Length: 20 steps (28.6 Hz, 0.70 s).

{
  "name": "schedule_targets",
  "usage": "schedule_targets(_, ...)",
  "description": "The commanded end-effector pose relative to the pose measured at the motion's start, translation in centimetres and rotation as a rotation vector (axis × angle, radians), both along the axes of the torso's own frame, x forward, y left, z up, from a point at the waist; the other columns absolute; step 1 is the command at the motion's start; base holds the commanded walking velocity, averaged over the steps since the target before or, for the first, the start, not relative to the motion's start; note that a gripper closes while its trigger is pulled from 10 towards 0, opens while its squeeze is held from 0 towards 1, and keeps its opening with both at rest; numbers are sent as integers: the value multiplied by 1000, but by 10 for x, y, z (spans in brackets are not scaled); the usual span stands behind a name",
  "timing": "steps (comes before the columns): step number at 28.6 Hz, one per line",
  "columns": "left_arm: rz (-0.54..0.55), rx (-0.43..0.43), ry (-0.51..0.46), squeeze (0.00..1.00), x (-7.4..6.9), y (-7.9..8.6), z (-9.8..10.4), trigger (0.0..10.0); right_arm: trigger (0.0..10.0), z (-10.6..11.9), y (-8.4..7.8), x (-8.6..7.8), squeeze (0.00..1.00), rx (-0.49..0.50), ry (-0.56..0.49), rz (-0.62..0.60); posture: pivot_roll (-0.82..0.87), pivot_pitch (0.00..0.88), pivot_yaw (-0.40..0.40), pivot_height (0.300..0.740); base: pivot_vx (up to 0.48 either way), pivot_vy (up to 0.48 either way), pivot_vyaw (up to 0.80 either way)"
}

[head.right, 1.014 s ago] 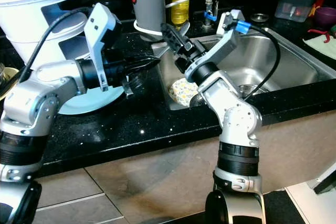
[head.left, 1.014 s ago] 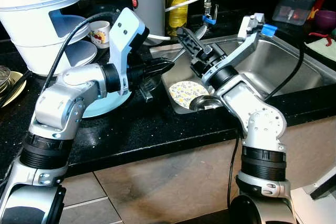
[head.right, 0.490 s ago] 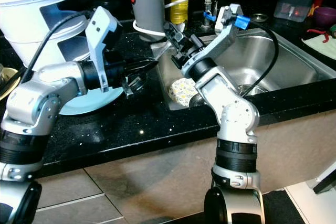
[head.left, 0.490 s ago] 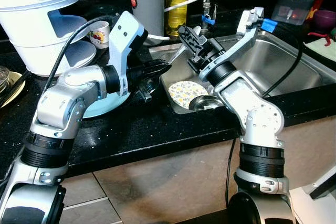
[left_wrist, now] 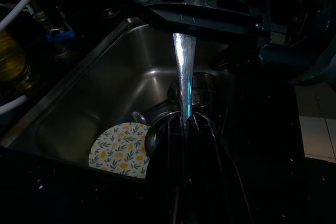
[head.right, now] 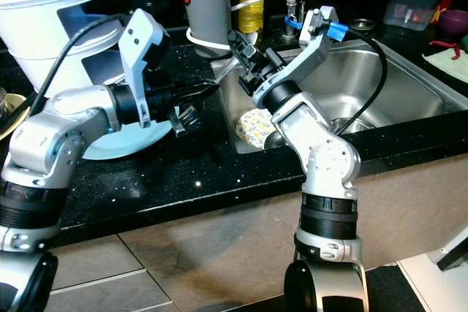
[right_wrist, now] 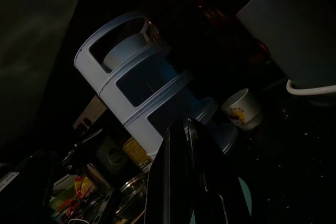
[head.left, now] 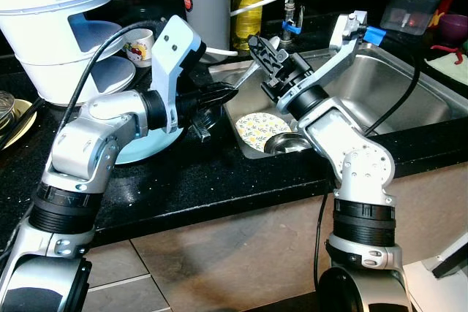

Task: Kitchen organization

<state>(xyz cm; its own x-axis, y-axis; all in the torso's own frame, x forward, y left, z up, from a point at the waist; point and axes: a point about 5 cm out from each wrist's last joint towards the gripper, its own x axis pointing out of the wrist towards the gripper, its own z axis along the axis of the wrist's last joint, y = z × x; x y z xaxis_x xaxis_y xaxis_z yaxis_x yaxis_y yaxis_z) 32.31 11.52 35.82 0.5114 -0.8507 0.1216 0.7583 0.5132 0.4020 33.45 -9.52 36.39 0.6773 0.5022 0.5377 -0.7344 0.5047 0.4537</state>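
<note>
1. Steel utensil handle (left_wrist: 184, 72) runs lengthwise between both grippers, above the sink's (head.left: 409, 85) near corner.
2. Left gripper (head.left: 223, 95) clenches one end; the handle's long axis points straight ahead of it.
3. Right gripper (head.left: 267, 52), fingers pressed together, seems to pinch the far end.

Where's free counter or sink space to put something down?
Free: the black counter along its front edge, below the light blue plate; the right half of the sink. Crowded: the sink's left end, with the floral plate and steel bowl, and the back by the tiered rack.
</note>
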Motion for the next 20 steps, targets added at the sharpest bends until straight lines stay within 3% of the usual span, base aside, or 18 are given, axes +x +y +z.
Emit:
schedule_targets(1,34,7,-17,0,1,7,4,1882,0,2,-7,2,0,34,-1,-38,20,171,57,740,0,0,0)
schedule_targets(2,65,-21,-5,1000,5,9,5,10000,0,3,-9,2,0,46,-1,-46,19,167,57,740,0,0,0)
schedule_targets(10,126,-60,-27,1000,10,14,11,10000,0,10,-24,6,0,98,-8,-111,17,154,57,740,0,0,0)
schedule_targets(11,128,-77,-28,0,11,15,13,10000,0,11,-26,7,0,99,-13,-126,17,154,57,740,0,0,0)
schedule_targets(20,174,-204,-16,0,15,23,20,10000,0,19,-41,9,0,13,-95,-271,17,159,58,740,0,0,0)
